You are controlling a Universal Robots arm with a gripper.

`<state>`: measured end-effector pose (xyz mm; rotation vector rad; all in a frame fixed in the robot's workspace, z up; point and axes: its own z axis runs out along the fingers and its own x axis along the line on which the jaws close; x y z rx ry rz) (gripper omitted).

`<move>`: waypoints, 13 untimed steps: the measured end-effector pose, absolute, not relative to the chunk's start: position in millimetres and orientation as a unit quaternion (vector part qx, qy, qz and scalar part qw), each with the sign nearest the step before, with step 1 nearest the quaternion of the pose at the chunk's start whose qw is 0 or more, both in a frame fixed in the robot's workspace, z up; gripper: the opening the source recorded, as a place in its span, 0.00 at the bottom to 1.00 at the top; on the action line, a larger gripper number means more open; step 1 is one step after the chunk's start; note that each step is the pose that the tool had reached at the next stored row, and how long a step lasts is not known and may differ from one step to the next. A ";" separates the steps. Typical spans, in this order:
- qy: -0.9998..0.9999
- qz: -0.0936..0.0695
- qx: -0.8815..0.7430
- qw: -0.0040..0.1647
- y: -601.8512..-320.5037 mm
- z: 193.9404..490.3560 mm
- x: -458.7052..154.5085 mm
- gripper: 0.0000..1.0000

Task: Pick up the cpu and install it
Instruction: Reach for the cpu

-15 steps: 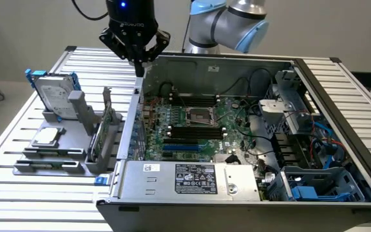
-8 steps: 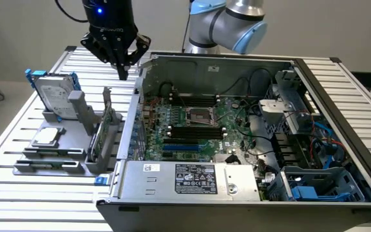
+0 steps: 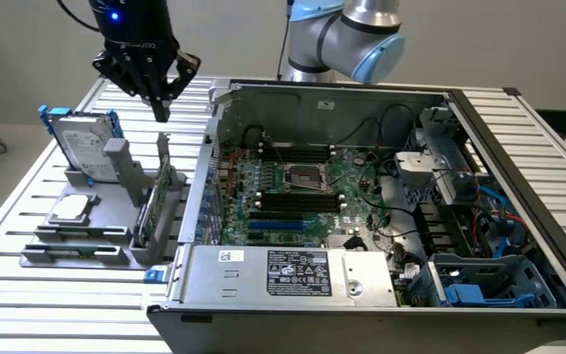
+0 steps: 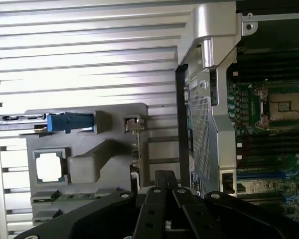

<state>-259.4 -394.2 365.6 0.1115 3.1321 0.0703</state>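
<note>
The arm [image 3: 347, 33] is cut off by the upper edge of the exterior view, and the computer case [image 3: 342, 99] by its lower edge. The grey stand [image 3: 126, 166] hides part of the hard drive [image 3: 77, 140]. In the wrist view the top of the cpu [image 4: 49, 167] is washed out to white.

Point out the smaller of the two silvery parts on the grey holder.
The cpu, lying flat; the hard drive stands upright and is far larger.

cpu [image 3: 74, 209]: small silvery square chip, pale edges, lying flat in grey fixture [image 3: 42, 255] recess
</note>
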 end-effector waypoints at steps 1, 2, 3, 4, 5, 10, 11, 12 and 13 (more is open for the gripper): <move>0.999 0.022 0.036 0.003 -394.2 365.6 -263.9 0.11; 0.999 0.022 0.036 0.003 -394.2 365.6 -268.4 0.11; 0.999 0.022 0.036 0.003 -394.1 365.5 -272.9 0.11; 0.999 0.022 0.036 0.003 -394.1 365.4 -277.4 0.11; 0.999 0.022 0.036 0.003 -394.1 365.3 -281.9 0.11; 0.999 0.022 0.036 0.003 -393.9 365.1 -304.5 0.11; 0.999 0.022 0.036 0.003 -393.9 365.1 -309.0 0.11; 0.999 0.022 0.036 0.003 -393.9 365.1 -313.9 0.11; 0.999 0.022 0.036 0.003 -393.9 365.1 -318.3 0.11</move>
